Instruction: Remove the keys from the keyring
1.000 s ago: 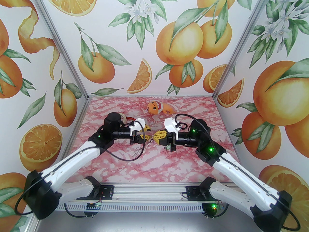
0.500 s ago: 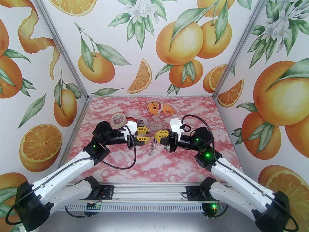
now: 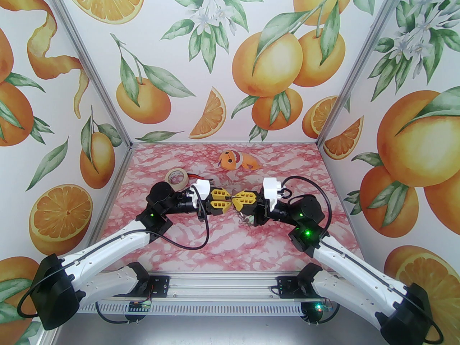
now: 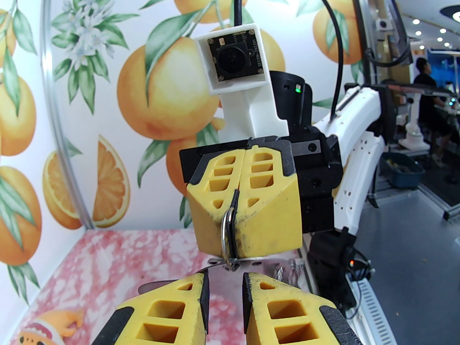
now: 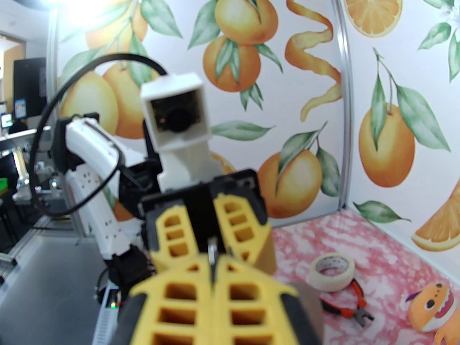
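Observation:
Above the table's middle my two grippers meet tip to tip. My right gripper (image 3: 234,201) (image 4: 233,225) (image 5: 212,261) is shut on a thin silver ring (image 4: 226,228) of the keyring. More of the keyring's metal (image 3: 245,218) (image 4: 258,261) hangs just under its fingers. My left gripper (image 3: 230,199) (image 4: 224,280) stands open by a narrow gap, its tips right at the ring's lower end, with nothing seen between its pads. In the right wrist view the ring's edge (image 5: 212,247) pokes up between the left fingers (image 5: 239,225). I cannot make out the keys in the hanging metal.
A beige tape roll (image 3: 176,176) (image 5: 332,268) and red-handled pliers (image 3: 196,177) (image 5: 346,306) lie at the back left, behind the left wrist. An orange plush toy (image 3: 235,160) (image 5: 431,307) sits at the back middle. Printed walls close three sides.
The left jaws have narrowed. Both grippers have shifted back and to the right and their tips have closed up. The dangling metal has swung from between them to under the right gripper.

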### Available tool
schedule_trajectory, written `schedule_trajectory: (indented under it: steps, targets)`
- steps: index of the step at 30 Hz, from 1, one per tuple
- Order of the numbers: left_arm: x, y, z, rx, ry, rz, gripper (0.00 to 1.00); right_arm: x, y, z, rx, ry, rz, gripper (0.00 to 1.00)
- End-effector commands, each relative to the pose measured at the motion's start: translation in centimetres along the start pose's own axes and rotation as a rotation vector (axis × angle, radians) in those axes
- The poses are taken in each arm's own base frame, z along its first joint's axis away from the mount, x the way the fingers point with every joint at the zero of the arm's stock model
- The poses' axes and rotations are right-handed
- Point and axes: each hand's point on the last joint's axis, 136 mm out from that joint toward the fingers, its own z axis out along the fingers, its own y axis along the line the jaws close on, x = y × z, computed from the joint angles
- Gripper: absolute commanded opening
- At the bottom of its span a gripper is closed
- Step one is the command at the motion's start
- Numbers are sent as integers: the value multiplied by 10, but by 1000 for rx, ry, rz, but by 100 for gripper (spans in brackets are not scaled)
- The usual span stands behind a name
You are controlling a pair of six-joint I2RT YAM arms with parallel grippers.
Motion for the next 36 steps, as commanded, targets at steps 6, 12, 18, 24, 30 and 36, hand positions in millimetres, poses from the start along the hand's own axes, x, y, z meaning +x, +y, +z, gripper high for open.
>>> schedule_trajectory:
  steps: [6, 12, 18, 24, 30, 36]
  targets:
    - [-18, 1, -1, -50, -108, 42, 19, -1, -1, -1, 20, -24, -67, 0]
    - [-21, 4, 0, -66, -123, 44, 19, 2, -3, 0, 27, -16, -86, 0]
    - [-24, 9, 3, -85, -142, 35, 14, 2, -4, 0, 26, -16, -98, 0]
    - [-21, 6, 7, -58, -105, 53, 8, 4, -7, 3, 32, 11, -98, 0]
    - [-12, 13, 6, -89, 114, 136, 2, 17, -9, -3, 68, 160, -116, 25]
    - [-5, 13, -1, -82, 270, 181, 0, 21, -10, -10, 90, 302, -132, 33]
